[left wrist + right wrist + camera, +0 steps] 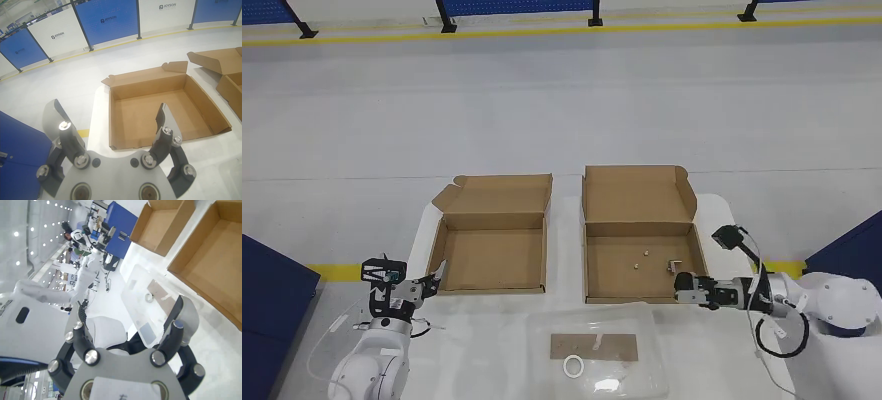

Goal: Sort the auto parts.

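Note:
Two open cardboard boxes stand side by side on the white table. The left box (492, 260) (151, 117) is bare inside. The right box (617, 270) (208, 262) holds a few small parts (639, 267), among them a metal piece (675, 265). In front of them lies a clear plastic tray (642, 325) (136, 275) holding a white ring (573, 367) (149, 297) and a brown card. My left gripper (427, 285) (109, 105) is open, off the left box's near left corner. My right gripper (680, 290) (130, 303) is open beside the right box's near right corner.
The table's left edge runs close to my left gripper, with a blue cabinet (20, 140) just beyond it. Both box lids are folded back at the far side. Bare table lies between the tray and each arm.

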Robot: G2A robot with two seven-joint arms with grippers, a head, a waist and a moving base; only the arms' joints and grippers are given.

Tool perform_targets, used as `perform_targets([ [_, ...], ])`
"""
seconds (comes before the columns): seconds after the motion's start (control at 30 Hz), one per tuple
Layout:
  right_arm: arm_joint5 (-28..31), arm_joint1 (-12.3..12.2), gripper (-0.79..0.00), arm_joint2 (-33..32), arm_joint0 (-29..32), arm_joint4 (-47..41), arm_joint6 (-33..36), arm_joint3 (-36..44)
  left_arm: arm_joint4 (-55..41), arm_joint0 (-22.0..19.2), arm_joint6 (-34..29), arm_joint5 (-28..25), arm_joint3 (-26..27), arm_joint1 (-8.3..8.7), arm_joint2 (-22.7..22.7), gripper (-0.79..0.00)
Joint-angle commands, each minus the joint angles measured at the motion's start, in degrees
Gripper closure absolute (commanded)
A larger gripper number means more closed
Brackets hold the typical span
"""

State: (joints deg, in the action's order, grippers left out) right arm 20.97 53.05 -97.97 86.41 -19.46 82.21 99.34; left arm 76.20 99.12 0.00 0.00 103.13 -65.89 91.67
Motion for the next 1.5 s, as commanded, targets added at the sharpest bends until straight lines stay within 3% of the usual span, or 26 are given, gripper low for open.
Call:
perform_targets([
  [0.0, 0.36, -0.28, -0.785, -1.42, 1.81, -3.88, 0.76, 0.8, 0.0, 0.0, 0.0, 0.0, 0.0, 0.0, 0.0, -0.785],
  [0.3, -0.15, -2.42, -0.785, -5.51, 8.8, -11.38, 1.28, 4.7, 0.0, 0.0, 0.0, 0.0, 0.0, 0.0, 0.0, -0.785],
  [1.1, -0.15, -2.42, -0.785, -5.51, 8.8, -11.38, 1.28, 4.7, 0.0, 0.0, 0.0, 0.0, 0.0, 0.0, 0.0, -0.785],
  [1.23, -0.15, -2.42, -0.785, -5.51, 8.8, -11.38, 1.28, 4.7, 1.56, 1.15, -1.15, -6.75, 4.33, 0.26, -1.16, -0.785],
  [1.37, -0.15, -2.42, -0.785, -5.51, 8.8, -11.38, 1.28, 4.7, 1.38, 3.14, -8.12, -17.27, 9.44, 0.92, -0.73, -0.785],
  [1.47, -0.15, -2.42, -0.785, -5.51, 8.8, -11.38, 1.28, 4.7, 1.38, 3.14, -8.12, -17.27, 9.44, 0.92, -0.73, -0.785],
])
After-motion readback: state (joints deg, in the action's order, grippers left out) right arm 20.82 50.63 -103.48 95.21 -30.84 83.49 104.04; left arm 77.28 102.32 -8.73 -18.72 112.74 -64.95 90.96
